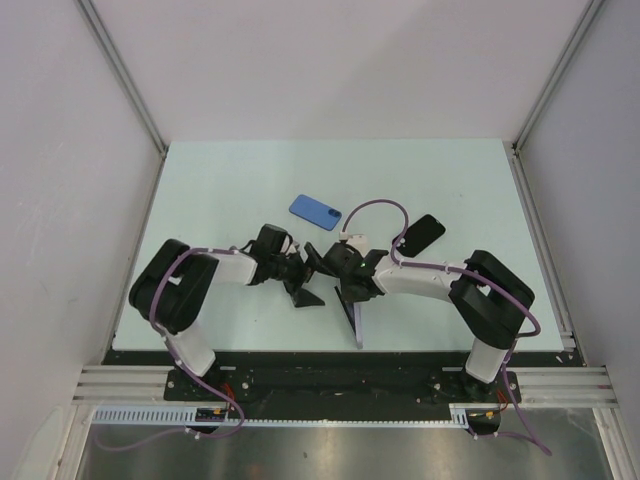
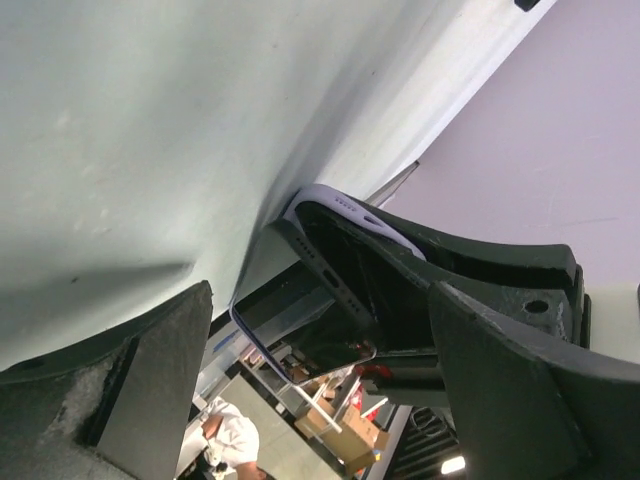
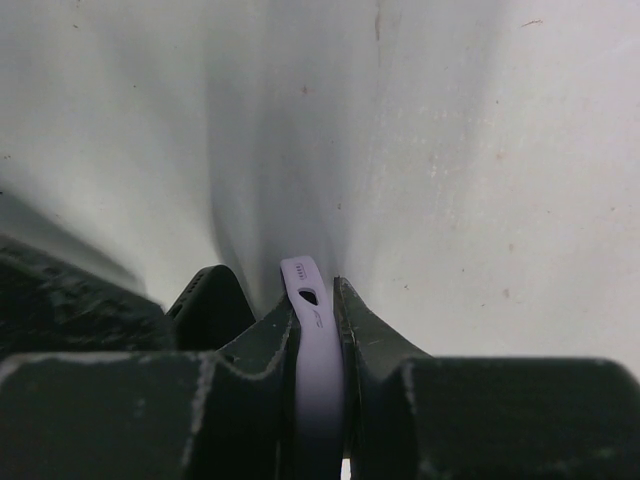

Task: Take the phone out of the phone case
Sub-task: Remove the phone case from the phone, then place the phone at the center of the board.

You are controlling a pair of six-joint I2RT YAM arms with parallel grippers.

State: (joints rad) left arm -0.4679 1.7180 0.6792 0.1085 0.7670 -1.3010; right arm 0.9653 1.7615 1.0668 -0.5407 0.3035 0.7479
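Note:
My right gripper (image 3: 318,300) is shut on the edge of the lavender phone case (image 3: 318,340), holding it on edge over the table. In the left wrist view the case (image 2: 345,205) curves away from the black phone (image 2: 335,290). The phone's bottom end leans out of the case, and its glossy screen shows reflections. My left gripper (image 2: 320,300) is open, its fingers (image 2: 150,380) wide on either side of the phone without touching it. From above, both grippers meet at the near middle, the left (image 1: 318,277) facing the right (image 1: 348,290), with the case's thin edge (image 1: 356,325) below them.
A blue handset or case (image 1: 315,211) lies flat on the pale table (image 1: 220,190) behind the grippers. A black one (image 1: 422,235) lies to the right, close to the right arm's cable. White walls enclose the table on three sides.

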